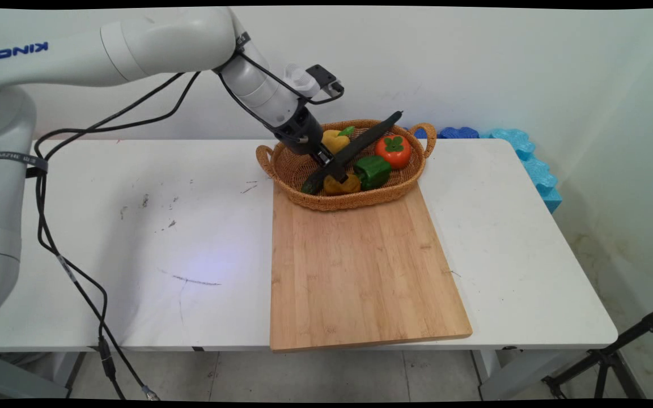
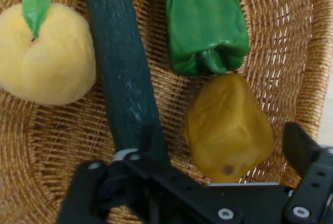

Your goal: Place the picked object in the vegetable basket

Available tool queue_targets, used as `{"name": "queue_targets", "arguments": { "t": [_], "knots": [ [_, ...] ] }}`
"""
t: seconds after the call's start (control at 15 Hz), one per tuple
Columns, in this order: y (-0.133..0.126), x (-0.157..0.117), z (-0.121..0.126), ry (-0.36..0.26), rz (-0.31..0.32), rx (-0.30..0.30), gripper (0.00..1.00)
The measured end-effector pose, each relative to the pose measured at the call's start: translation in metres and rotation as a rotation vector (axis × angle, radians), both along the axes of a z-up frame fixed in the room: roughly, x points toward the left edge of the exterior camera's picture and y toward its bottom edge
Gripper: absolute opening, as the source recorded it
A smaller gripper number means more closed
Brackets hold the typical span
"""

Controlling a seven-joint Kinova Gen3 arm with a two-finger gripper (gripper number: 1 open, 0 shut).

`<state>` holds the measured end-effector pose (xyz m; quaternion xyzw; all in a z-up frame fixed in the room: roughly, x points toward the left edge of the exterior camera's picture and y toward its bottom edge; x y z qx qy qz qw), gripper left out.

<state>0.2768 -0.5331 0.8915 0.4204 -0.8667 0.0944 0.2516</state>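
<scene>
My gripper [image 1: 333,168] reaches down into a woven basket [image 1: 360,200] at the back of the table. It stands open, its jaws either side of a yellow bell pepper [image 2: 229,130] [image 1: 342,185], neither visibly touching it. One finger [image 2: 152,142] stands over a long dark green cucumber [image 2: 119,63] [image 1: 367,141], which lies slanted across the basket with its far end up over the rim. Just beyond the yellow pepper lies a green bell pepper [image 2: 205,21] [image 1: 373,171]. A round yellow fruit with a green leaf [image 2: 47,57] [image 1: 335,139] sits on the cucumber's other side.
An orange persimmon [image 1: 393,151] sits at the basket's right end. A large wooden cutting board [image 1: 360,266] runs from the basket to the table's near edge. Blue foam pieces [image 1: 530,158] lie past the table's far right corner. Black cables [image 1: 71,272] hang at the left.
</scene>
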Motion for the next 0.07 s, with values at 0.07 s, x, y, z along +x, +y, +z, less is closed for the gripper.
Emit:
{"name": "queue_targets", "arguments": {
  "t": [0.07],
  "knots": [
    [-0.0005,0.0001,0.0011,0.006,-0.006,-0.004,1.00]
  ]
}}
